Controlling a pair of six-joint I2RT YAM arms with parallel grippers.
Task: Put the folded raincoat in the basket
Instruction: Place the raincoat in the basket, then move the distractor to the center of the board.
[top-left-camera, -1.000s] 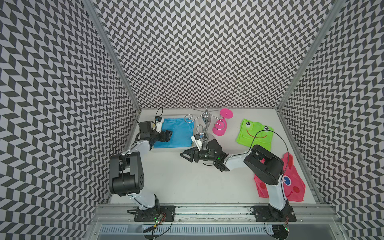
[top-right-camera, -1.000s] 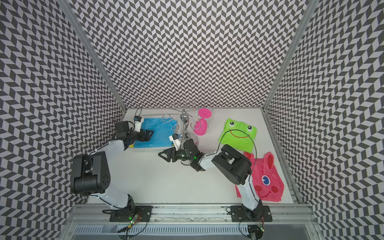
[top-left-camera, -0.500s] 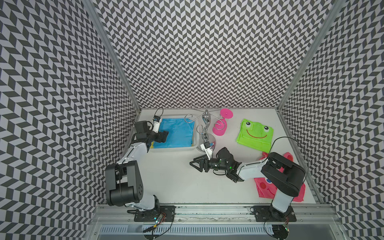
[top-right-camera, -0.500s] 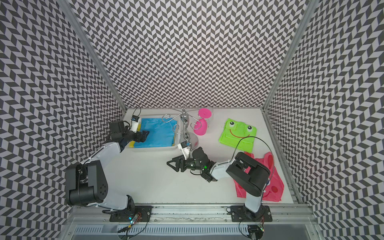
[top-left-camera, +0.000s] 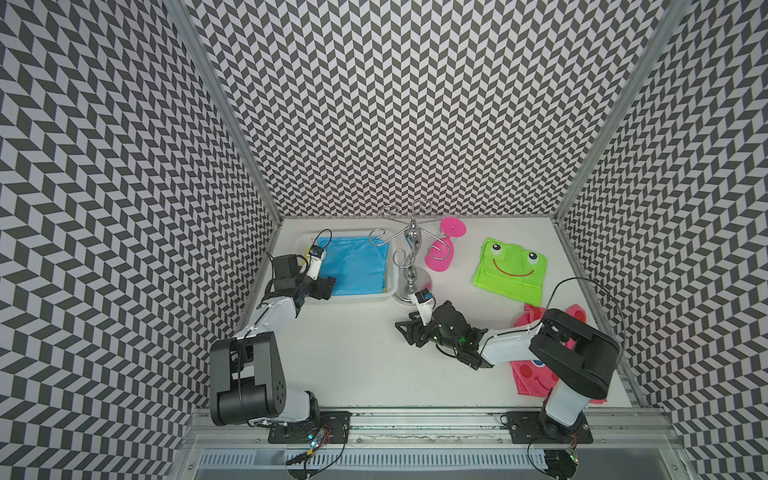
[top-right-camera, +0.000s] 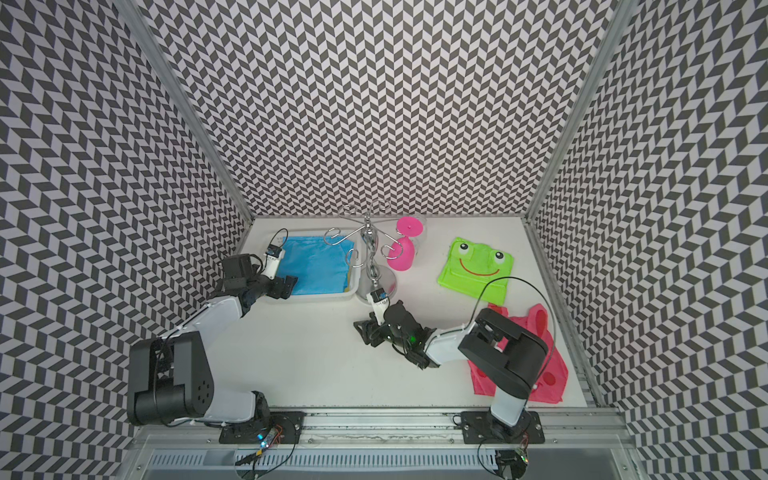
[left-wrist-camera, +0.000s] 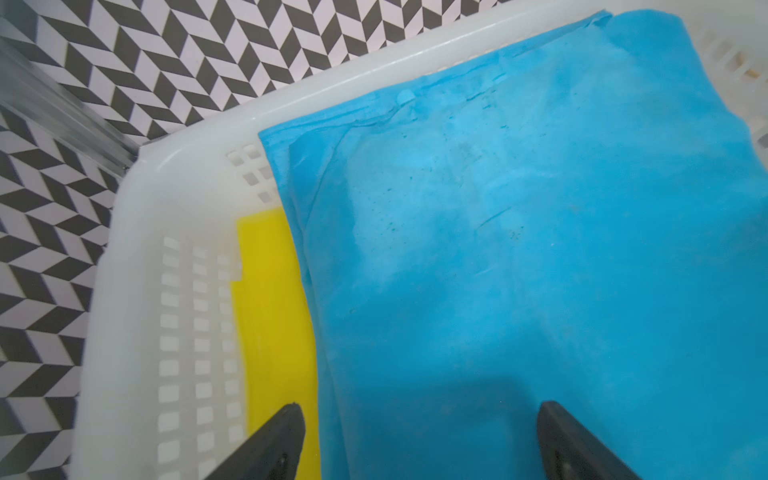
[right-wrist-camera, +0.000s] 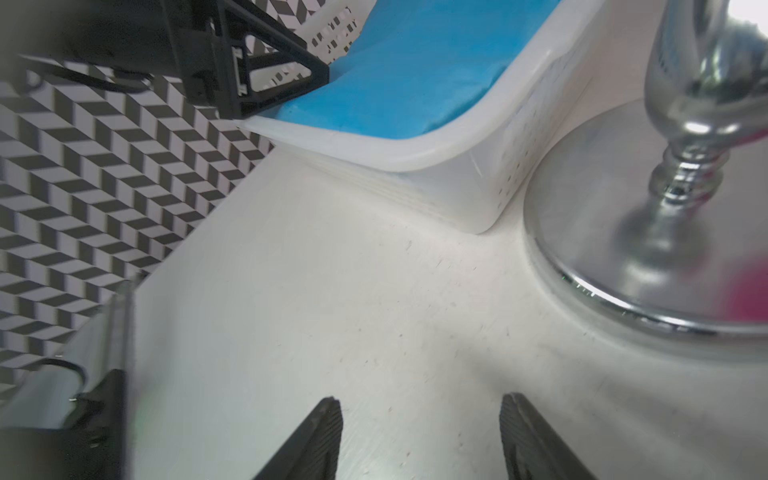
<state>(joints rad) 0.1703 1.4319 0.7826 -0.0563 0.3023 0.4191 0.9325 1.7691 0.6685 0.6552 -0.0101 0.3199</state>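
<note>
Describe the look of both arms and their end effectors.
The left arm and right arm have white link shells between black joint housings, with thin black cables looping alongside. Each wrist carries a small white camera with a black face. The left end effector and right end effector are black, with tapering, open-framed fingers. A green light glows near the right wrist.

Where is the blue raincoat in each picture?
Top view: the blue raincoat lies in the white basket, back left.
Top view: same place, inside the basket.
Left wrist: it fills most of the picture, over something yellow.
Right wrist: blue patch inside the basket, next to the silver stand.
Shared landmark: the basket's white rim.
</note>
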